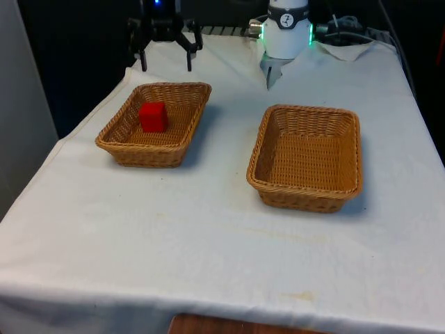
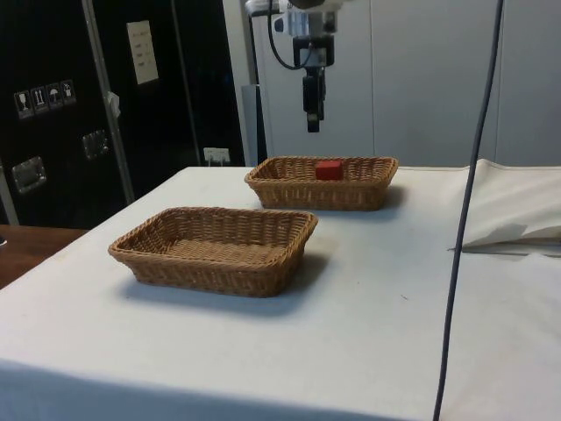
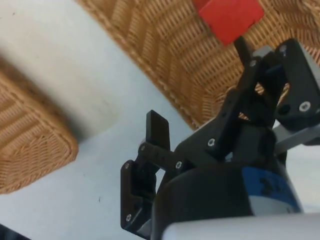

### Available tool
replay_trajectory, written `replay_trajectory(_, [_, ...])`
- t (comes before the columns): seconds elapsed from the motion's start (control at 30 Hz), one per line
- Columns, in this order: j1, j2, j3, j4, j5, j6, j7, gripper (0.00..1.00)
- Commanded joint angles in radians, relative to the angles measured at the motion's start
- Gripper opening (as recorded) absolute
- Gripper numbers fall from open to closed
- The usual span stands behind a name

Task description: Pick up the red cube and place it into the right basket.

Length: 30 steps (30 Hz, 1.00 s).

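Note:
The red cube point(image 1: 153, 116) lies inside the wicker basket point(image 1: 115, 142) on the front view's left. The other wicker basket point(image 1: 306, 198), on the front view's right, holds nothing. My gripper point(image 1: 165, 67) hangs open and empty, well above the table behind the far rim of the cube's basket. In the side view the gripper point(image 2: 312, 118) is high over the far basket point(image 2: 289, 193), with the cube point(image 2: 330, 169) below it. In the wrist view the cube point(image 3: 230, 17) sits in its basket point(image 3: 165, 55) beyond the spread fingers point(image 3: 157, 130); the gripper point(image 3: 200, 90) touches nothing.
The arm's white base point(image 1: 287, 31) stands at the far end of the table. Crumpled white cloth point(image 1: 348, 49) lies beside it. A dark cable point(image 2: 465, 219) hangs down in the side view. Bare cloth point(image 1: 208, 229) stretches in front of both baskets.

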Motion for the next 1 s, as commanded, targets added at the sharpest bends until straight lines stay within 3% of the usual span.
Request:
replay_trajectory(0.0, [0.002, -0.008, 0.004, -0.002, -0.006, 0.000, 0.009, 1.00])
replay_trajectory(0.03, [0.015, -0.019, 0.004, -0.003, -0.032, 0.003, 0.041, 1.00])
replay_trajectory(0.3, [0.023, -0.061, 0.046, 0.004, -0.060, -0.001, 0.088, 1.00])
replay_trajectory(0.33, [0.016, -0.060, 0.048, 0.001, -0.043, 0.000, 0.070, 1.00])
replay_trajectory(0.37, [0.024, -0.064, 0.050, 0.005, -0.060, -0.001, 0.090, 1.00])
replay_trajectory(0.43, [0.027, -0.073, 0.062, 0.009, -0.063, -0.001, 0.098, 1.00])
replay_trajectory(0.6, [0.029, -0.090, 0.085, 0.015, -0.070, 0.000, 0.108, 1.00])
replay_trajectory(0.63, [0.023, -0.089, 0.090, 0.014, -0.050, 0.000, 0.091, 1.00])
replay_trajectory(0.67, [0.031, -0.089, 0.090, 0.015, -0.071, 0.003, 0.113, 1.00])
replay_trajectory(0.8, [0.034, -0.086, 0.112, 0.017, -0.080, 0.010, 0.140, 1.00])
replay_trajectory(0.93, [0.033, -0.087, 0.144, 0.017, -0.103, 0.015, 0.182, 1.00])
replay_trajectory(0.97, [0.026, -0.093, 0.143, 0.014, -0.084, 0.007, 0.160, 1.00])
